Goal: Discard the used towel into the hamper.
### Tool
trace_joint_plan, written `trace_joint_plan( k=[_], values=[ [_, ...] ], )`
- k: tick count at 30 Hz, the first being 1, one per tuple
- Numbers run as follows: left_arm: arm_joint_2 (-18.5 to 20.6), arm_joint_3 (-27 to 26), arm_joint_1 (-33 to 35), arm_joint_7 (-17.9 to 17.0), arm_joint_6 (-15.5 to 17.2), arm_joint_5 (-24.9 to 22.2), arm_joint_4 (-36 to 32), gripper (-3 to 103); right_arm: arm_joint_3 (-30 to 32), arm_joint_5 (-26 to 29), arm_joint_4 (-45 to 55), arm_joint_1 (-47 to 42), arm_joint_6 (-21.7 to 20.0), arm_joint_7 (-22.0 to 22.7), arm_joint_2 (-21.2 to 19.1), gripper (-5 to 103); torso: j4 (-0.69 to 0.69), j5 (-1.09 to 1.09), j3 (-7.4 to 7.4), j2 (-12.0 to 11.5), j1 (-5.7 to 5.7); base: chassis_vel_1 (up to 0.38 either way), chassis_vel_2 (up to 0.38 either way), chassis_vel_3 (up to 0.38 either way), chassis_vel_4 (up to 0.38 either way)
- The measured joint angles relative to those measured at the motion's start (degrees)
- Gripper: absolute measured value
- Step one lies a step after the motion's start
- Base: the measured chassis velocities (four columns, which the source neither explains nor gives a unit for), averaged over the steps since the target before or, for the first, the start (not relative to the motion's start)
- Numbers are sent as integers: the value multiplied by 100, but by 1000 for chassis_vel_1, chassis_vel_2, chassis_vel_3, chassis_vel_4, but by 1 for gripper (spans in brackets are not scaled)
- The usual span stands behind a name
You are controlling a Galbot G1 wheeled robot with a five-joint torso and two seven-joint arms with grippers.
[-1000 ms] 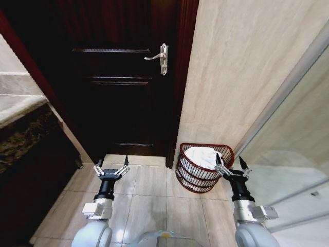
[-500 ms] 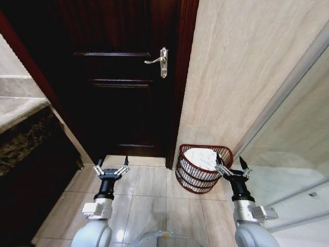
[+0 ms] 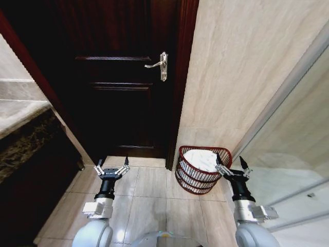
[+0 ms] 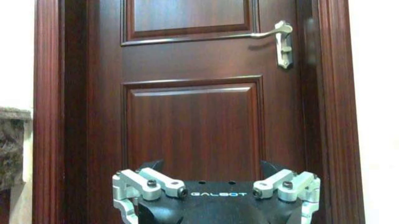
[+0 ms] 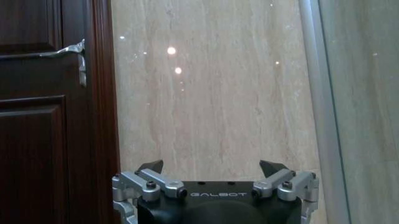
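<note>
Dark door ahead, tiled wall to its right. Hamper sits at the wall's foot w/ white towel inside, prob. fully in. Right gripper just beside the rim, fingers spread, empty; left gripper spread too, over floor. Risk: right arm clips the rim, tips hamper.

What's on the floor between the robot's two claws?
Bare tiled floor lies between the left gripper and right gripper in the head view.

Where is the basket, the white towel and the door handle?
hamper (image 3: 191, 181), head view, front ribs.
towel (image 3: 201, 158), head view, top of the white heap inside the hamper.
door handle (image 4: 269, 32), left wrist view, lever.
</note>
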Motion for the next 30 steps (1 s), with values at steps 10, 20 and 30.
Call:
trace_joint_plan(
  k=[10,20,30],
  values=[
    [-43,-7,12,1,-73,8,17,100,12,2,-69,14,19,10,-18,100,0,0,113,180,67,0,0,0,0],
    [-33,-19,31,3,-95,-16,12,100,-18,-39,-42,-13,38,10,28,100,0,0,215,348,133,0,0,0,0],
    [23,-37,34,2,-82,-59,-32,100,-56,-94,9,-9,14,76,51,100,0,0,327,526,198,0,0,0,0]
  ],
)
